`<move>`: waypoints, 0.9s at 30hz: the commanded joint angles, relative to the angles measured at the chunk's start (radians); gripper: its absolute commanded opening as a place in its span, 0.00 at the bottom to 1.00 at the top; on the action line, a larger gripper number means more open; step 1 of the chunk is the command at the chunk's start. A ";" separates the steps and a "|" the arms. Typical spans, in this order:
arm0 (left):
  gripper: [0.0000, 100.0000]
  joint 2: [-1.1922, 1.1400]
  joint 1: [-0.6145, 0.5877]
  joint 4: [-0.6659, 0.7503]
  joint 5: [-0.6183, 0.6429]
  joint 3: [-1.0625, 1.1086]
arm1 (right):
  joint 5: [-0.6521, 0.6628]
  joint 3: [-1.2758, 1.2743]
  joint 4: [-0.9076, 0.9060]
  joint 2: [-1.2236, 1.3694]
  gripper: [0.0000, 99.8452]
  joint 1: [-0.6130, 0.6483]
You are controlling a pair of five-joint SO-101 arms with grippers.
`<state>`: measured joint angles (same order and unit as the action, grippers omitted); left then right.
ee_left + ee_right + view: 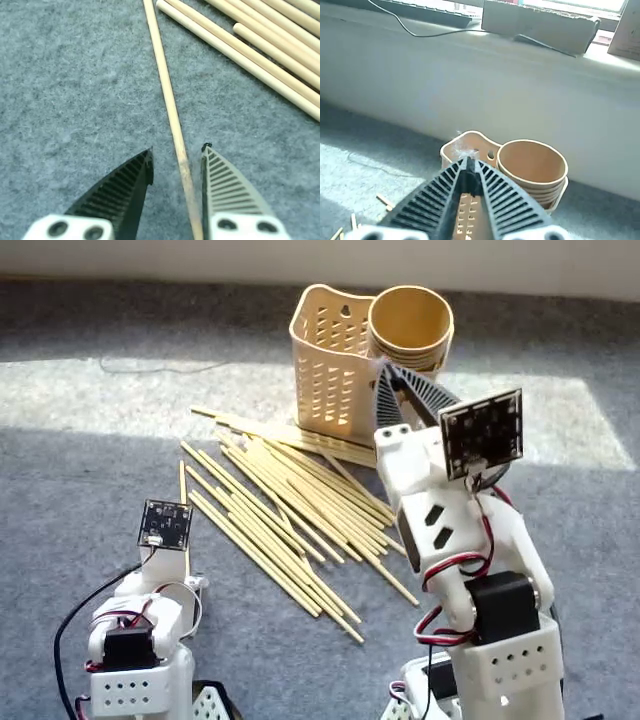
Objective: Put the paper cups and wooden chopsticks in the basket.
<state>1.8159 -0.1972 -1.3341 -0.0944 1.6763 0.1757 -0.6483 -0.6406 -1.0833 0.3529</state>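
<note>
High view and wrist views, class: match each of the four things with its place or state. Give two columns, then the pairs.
1. paper cups
2. pile of chopsticks
3. left gripper
4. right gripper

A. shut, aimed toward the basket
B. open, astride a single chopstick
C. stacked inside the basket
D. lying loose on the carpet

Pairs: 1-C, 2-D, 3-B, 4-A.
</note>
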 commanded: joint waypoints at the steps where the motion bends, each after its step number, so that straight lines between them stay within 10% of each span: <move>1: 0.16 0.004 -0.010 -0.008 0.006 0.019 | -0.008 -0.042 -0.054 -0.036 0.00 0.028; 27: 0.16 0.004 -0.010 -0.008 0.006 0.019 | -0.003 0.059 -0.286 0.581 0.03 0.220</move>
<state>1.8159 -0.1972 -1.3341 -0.0944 1.6763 0.1757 -0.6759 -0.9183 -0.5738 0.5554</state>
